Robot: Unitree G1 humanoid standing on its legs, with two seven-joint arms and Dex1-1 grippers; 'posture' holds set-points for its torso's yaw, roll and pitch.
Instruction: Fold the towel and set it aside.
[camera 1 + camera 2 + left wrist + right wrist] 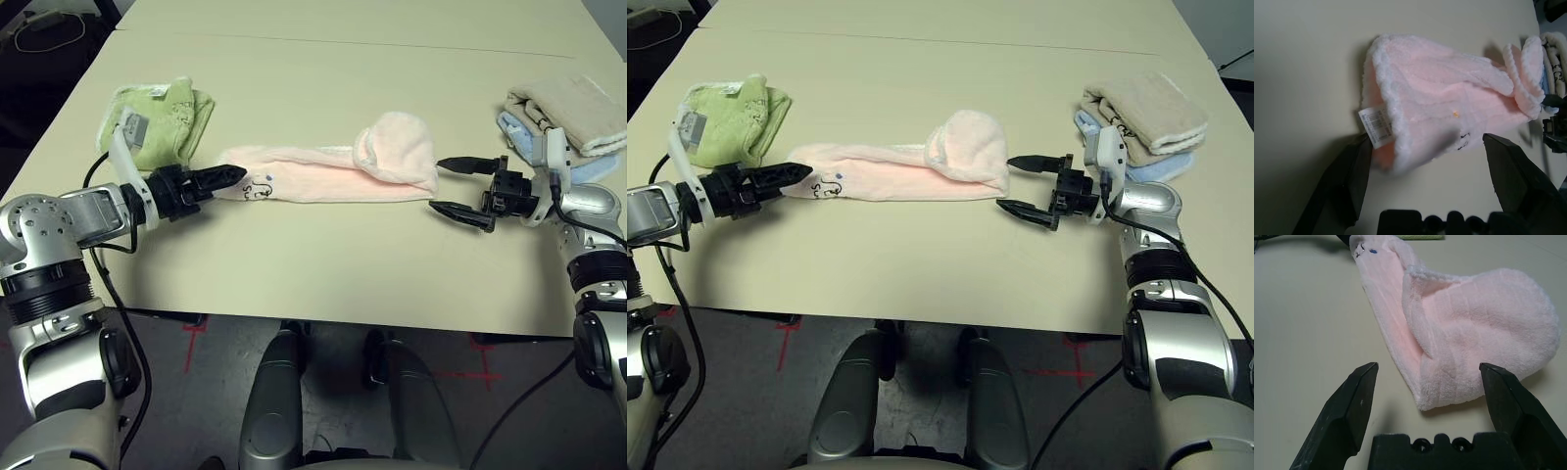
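You see the pale pink terry-cloth towel with white scalloped edging lying in a long strip across the middle of the cream table. Its right end is rolled over into a soft puffy lump, and its left end shows a small dark stitched picture. Your left gripper is right at that left end — its two black fingers are spread wide, and the towel's edge with a little white tag sits between them, not pinched. Your right gripper waits just beside the puffy end, fingers spread wide too, holding nothing. A light green towel sits behind the left gripper. Folded beige and blue towels are stacked behind the right one.
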